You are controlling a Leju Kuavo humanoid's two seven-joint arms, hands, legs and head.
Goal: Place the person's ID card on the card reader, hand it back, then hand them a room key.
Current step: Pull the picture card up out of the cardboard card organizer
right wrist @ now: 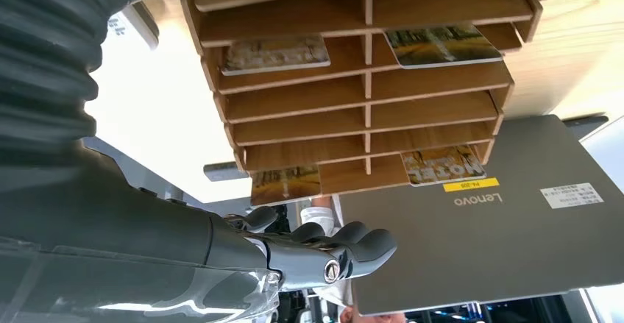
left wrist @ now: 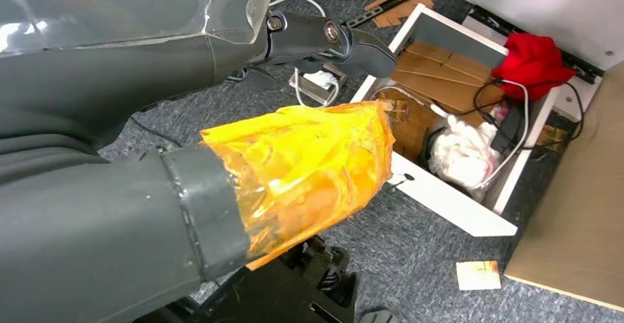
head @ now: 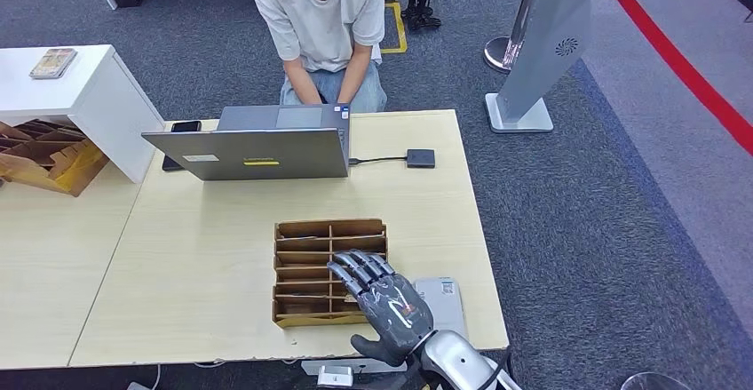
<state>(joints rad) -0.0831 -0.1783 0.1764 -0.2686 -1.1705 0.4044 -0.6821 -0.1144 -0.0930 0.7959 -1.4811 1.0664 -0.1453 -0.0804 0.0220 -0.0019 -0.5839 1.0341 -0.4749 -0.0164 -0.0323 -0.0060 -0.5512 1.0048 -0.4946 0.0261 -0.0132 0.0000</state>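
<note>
Grey carpet surrounds the desk [head: 222, 257]; the right robot hand [head: 384, 306] hovers empty, fingers spread, over the wooden card rack [head: 311, 270], seemingly to pick a room key [right wrist: 441, 165].

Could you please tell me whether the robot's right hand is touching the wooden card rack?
Cannot tell. In the head view the right hand overlaps the wooden card rack; no view plainly shows contact or gap.

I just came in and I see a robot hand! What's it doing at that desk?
The robot's right hand hovers over a wooden card rack on the desk, holding nothing. Some slots hold room key cards. A grey card reader lies beside the rack. A person sits across, behind a laptop. The left hand hangs near the floor.
</note>
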